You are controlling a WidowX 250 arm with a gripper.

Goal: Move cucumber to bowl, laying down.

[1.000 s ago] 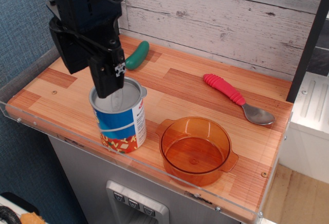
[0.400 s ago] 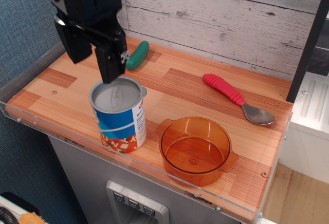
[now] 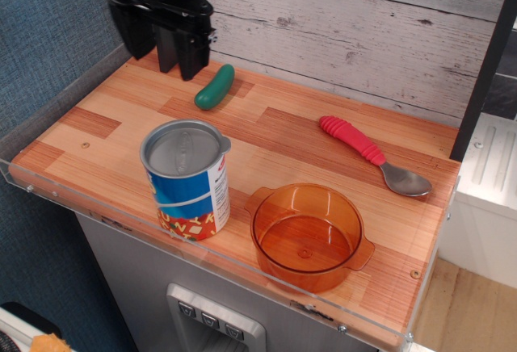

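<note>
The green cucumber (image 3: 215, 87) lies flat on the wooden table near the back wall, left of centre. The orange transparent bowl (image 3: 305, 239) stands empty near the front edge, right of centre. My gripper (image 3: 179, 73) hangs at the back left, just left of and above the cucumber, not touching it. Its two dark fingers point down with a wide gap between them and hold nothing.
A blue-and-white tin can (image 3: 186, 178) with a grey lid stands at the front left, beside the bowl. A red-handled spoon (image 3: 367, 152) lies at the right. A plank wall runs along the back and a clear guard rail (image 3: 121, 224) along the front edge.
My gripper has come down a little from over the tin can and moved back toward the wall, ending next to the cucumber. The cucumber, bowl, can and spoon have not moved.
</note>
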